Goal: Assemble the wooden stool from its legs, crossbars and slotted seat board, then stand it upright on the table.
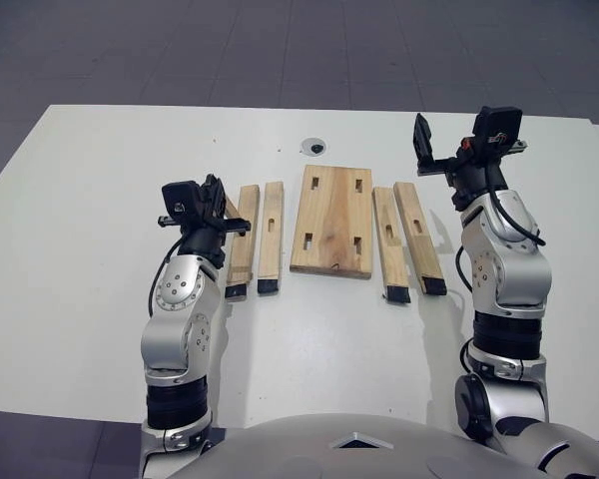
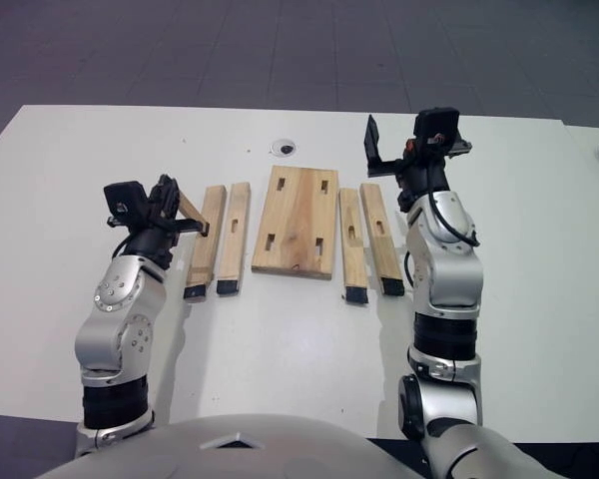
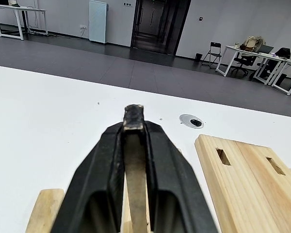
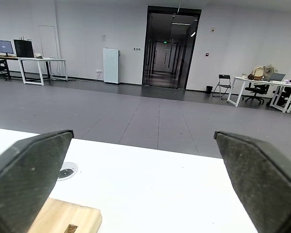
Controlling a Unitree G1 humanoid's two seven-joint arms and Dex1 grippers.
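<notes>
- The seat board (image 1: 331,220) lay flat in the middle of the bench (image 1: 100,200), and all four of its slots faced up.
- Just left of the seat board, two legs lay side by side and ran the same way as its long edges: the inner left leg (image 1: 271,235) and the outer left leg (image 1: 245,239). Their black-capped ends pointed back toward the robot.
- It was the same on the other side of the seat board. The inner right leg (image 1: 389,242) and the outer right leg (image 1: 419,237) lay together, dark caps at the near end, angling slightly away from the board.
- The left gripper (image 3: 134,127) was left of the seat board, over the outer left leg, with its fingers clamped tight on a slim wooden bar (image 3: 135,165). The bar's dark tip poked out just past the fingertips.
- The right gripper (image 1: 457,148) was lifted off the bench beyond the seat board's far right corner. Its fingers were spread wide with nothing between them.
- A round cable port (image 1: 313,146) sat in the bench just past the seat board's far edge.
</notes>
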